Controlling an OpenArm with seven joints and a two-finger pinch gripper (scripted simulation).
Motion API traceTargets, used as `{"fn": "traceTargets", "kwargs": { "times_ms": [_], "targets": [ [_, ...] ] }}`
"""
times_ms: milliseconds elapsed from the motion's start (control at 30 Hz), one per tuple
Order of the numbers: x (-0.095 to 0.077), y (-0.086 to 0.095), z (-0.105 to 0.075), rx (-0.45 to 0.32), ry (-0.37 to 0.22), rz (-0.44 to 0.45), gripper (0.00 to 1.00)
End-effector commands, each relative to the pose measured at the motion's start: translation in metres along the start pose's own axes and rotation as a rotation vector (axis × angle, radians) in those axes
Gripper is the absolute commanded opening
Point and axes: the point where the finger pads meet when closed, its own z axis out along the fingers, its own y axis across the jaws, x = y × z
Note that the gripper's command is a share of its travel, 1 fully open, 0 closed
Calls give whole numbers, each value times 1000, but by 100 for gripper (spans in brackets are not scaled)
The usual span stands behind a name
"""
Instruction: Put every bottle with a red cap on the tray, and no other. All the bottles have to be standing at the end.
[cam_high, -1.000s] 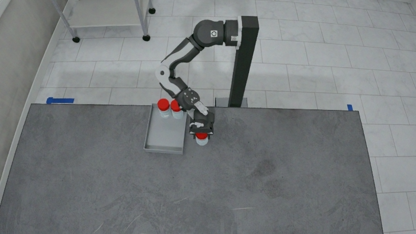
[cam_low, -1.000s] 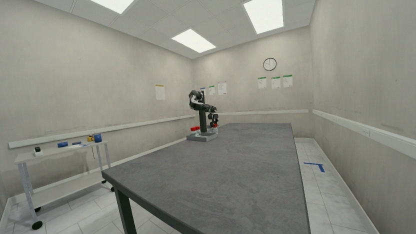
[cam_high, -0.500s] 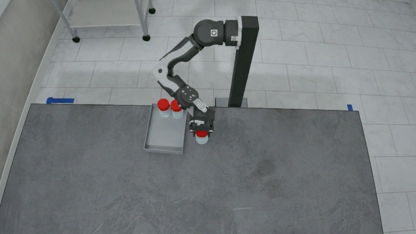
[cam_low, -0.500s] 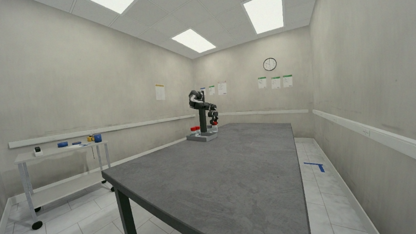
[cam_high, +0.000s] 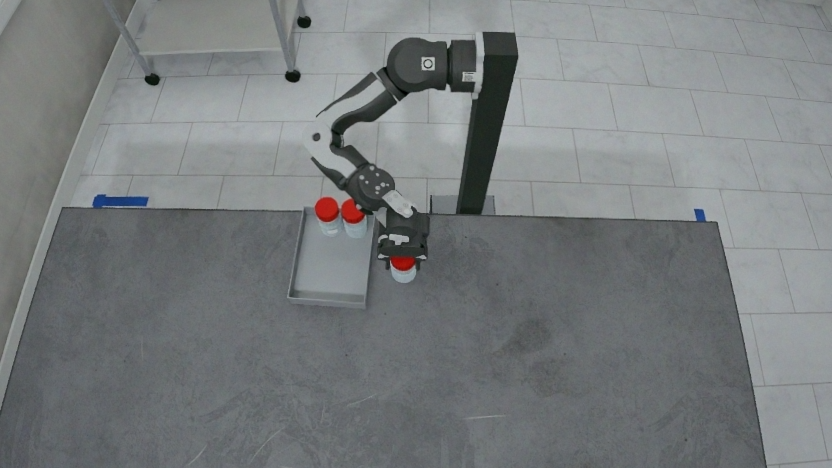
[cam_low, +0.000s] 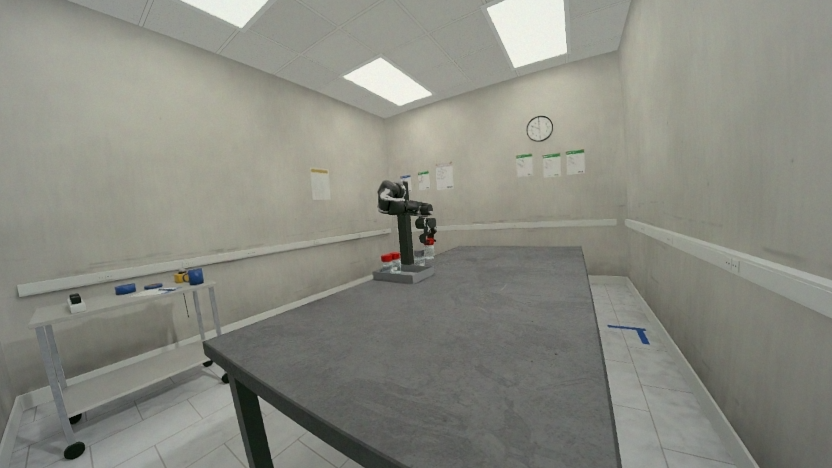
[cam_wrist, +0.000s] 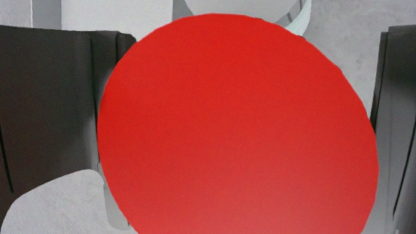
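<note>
My gripper (cam_high: 402, 261) is shut on a clear bottle with a red cap (cam_high: 403, 268), just right of the grey tray (cam_high: 331, 264), upright. In the wrist view the red cap (cam_wrist: 237, 127) fills the frame between my two dark fingers. Two more red-capped bottles (cam_high: 326, 215) (cam_high: 353, 218) stand side by side at the far end of the tray. In the exterior view the held bottle (cam_low: 428, 246) hangs above the table beside the arm's post, and the two tray bottles (cam_low: 390, 260) show to its left.
The arm's black post (cam_high: 486, 122) stands at the table's far edge, right of the tray. A wheeled cart (cam_low: 116, 325) stands on the floor beyond the table's left side.
</note>
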Motion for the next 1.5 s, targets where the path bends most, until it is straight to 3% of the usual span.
{"fn": "traceTargets", "kwargs": {
  "times_ms": [0,300,533,867,1467],
  "targets": [
    [-1,0,-4,0,-5,0,0],
    [-1,-1,-31,4,-4,5,0],
    [-1,-1,-31,4,-4,5,0],
    [-1,-1,-53,5,-3,5,0],
    [8,-9,-53,1,-4,2,0]
  ]
}}
